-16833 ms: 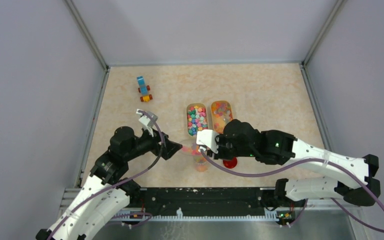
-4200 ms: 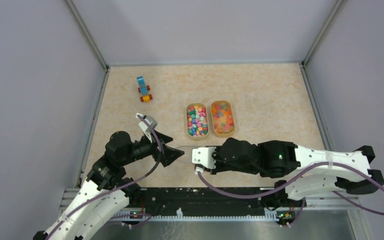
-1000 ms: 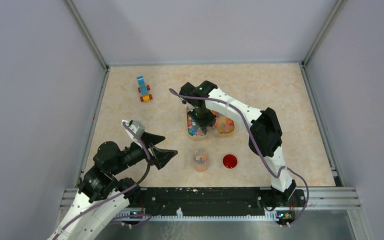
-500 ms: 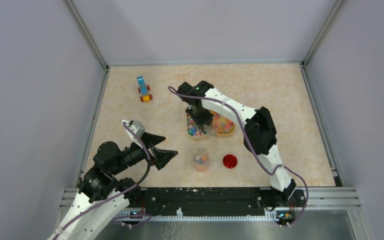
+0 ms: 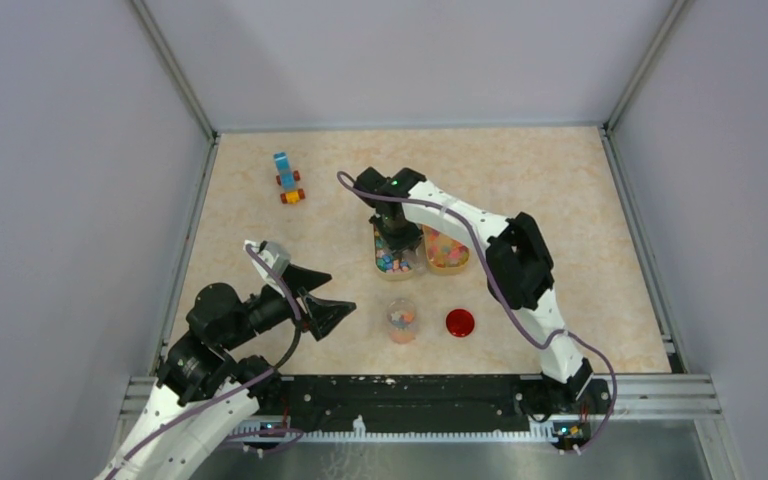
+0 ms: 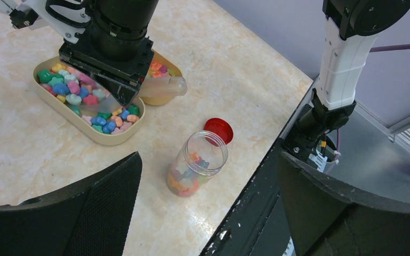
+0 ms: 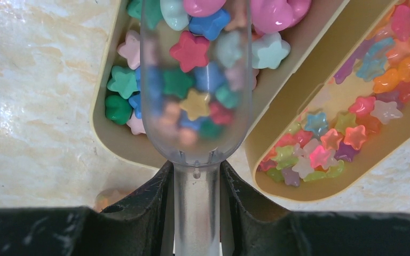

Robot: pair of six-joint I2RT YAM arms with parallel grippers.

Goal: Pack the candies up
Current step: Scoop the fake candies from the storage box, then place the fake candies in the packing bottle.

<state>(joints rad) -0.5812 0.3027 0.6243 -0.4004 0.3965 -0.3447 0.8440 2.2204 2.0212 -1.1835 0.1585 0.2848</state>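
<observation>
Through the scoop (image 7: 196,160) up close, candies (image 7: 123,81) look star-shaped.

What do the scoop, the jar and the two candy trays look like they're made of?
The scoop: clear, slightly frosted plastic by the look; candies show blurred through its bowl. The jar: transparent and glossy, plastic or glass, can't tell which; its contents show through the wall. The trays: opaque beige, matte, probably moulded plastic.
</observation>
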